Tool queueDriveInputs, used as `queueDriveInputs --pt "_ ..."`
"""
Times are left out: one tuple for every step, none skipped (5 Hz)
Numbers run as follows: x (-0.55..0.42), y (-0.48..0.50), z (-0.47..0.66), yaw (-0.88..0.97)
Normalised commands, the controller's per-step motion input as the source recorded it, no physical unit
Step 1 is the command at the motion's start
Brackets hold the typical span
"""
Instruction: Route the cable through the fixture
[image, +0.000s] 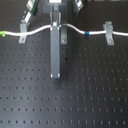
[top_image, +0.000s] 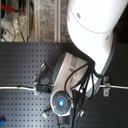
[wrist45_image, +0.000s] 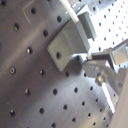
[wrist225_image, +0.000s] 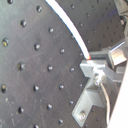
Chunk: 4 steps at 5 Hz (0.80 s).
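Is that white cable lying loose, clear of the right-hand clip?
No, in the first exterior view the cable runs through the right clip.

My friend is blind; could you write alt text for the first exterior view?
A white cable runs across a black perforated table, draped over grey clip brackets, while a robot gripper reaches down onto it at the middle clip.

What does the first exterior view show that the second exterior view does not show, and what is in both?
Only the first exterior view shows the blue band on the cable and a tall grey post at the middle.

Only the second exterior view shows the white arm from above, with a blue light, and clutter behind the board.

Both exterior views show the white cable, grey clips at the sides, and the black perforated board. The gripper's fingers are not clear in either.
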Motion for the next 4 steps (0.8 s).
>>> queueDriveInputs --pt "-0.017 0.062 0.75 -0.17" --pt "-0.034 -0.038 0.04 0.01" --pt "0.002 -0.003 0.06 0.0" --pt "0.003 -0.563 0.36 -0.39"
